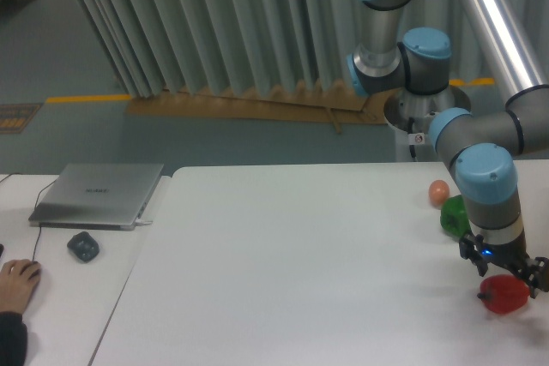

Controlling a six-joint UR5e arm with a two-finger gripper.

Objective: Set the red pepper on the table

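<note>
The red pepper (504, 294) lies on its side on the white table (292, 280) near the right front, with its dark stem pointing left. My gripper (503, 275) hangs straight down just above it. The jaws stand apart on either side of the pepper's top and look open, no longer clamping it. Where the fingertips meet the pepper is partly hidden by the gripper body.
A green pepper (454, 214) and a small orange-pink ball (439, 191) sit on the table just behind the gripper. On the pale desk at the left are a closed laptop (99, 195), a mouse (83, 246) and a person's hand (17, 280).
</note>
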